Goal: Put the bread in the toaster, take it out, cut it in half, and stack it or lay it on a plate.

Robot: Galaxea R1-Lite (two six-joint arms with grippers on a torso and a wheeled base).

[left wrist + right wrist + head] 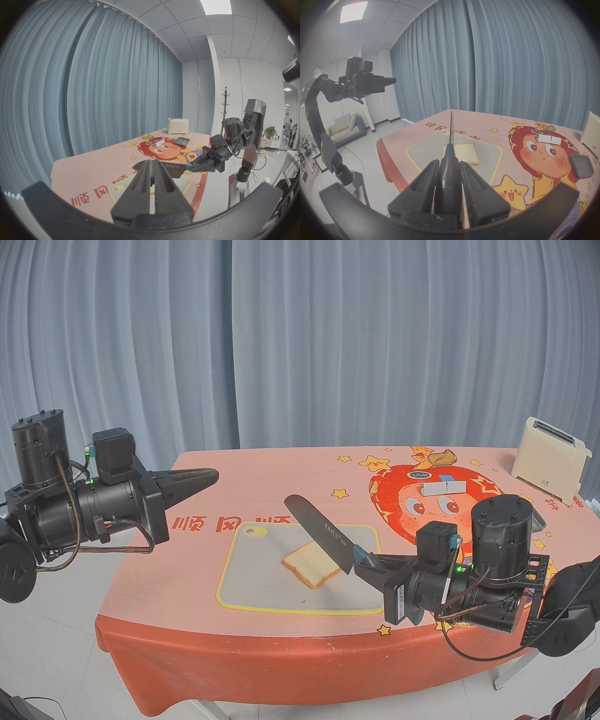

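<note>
Bread [310,564] — one pale, whole slice, flat on grey cutting board [262,577]. Toaster [550,466] — cream, upright, well apart, far right.

Left gripper [212,475] closed, raised; right gripper [365,562] low, clamping knife [319,530].

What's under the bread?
The bread lies on a grey cutting board with a yellow rim. The patch of board beneath the slice is hidden, and the knife blade covers one corner of the bread.

Left arm [75,505]: was matte black, cylindrical, green light
Right arm [500,546]: black, looped cables
Left gripper [214,475]: black wedge fingers, tapered
</note>
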